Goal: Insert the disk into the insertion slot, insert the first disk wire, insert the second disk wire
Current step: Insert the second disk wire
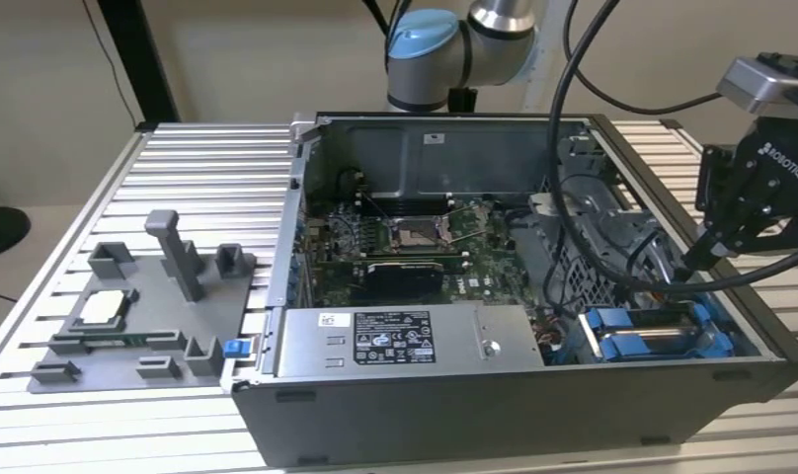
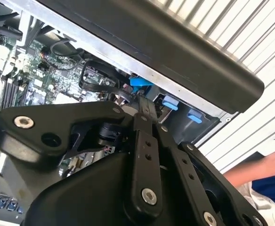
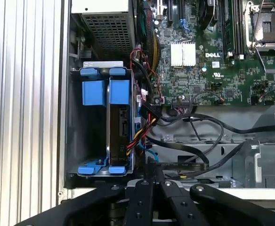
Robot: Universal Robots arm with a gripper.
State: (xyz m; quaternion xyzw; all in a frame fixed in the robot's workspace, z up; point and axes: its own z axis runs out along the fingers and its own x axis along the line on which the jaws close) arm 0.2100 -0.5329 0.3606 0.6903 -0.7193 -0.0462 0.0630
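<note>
The disk (image 3: 118, 125) sits already in the insertion slot (image 3: 74, 117), standing on its edge, at the near right corner of the open computer case (image 1: 505, 415) in the exterior view. The gripper (image 1: 699, 265) hangs over the right side of the case, close to this slot. Its fingers (image 3: 140, 197) are pressed together, and it is not clear if they pinch anything.

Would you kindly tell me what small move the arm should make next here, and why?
Probably a small descent towards the coloured wires beside the disk. The disk already stands in the insertion slot between blue clips, and the gripper hangs just off the slot's end, near those wires; whether any wire is plugged in yet, I cannot tell.
</note>
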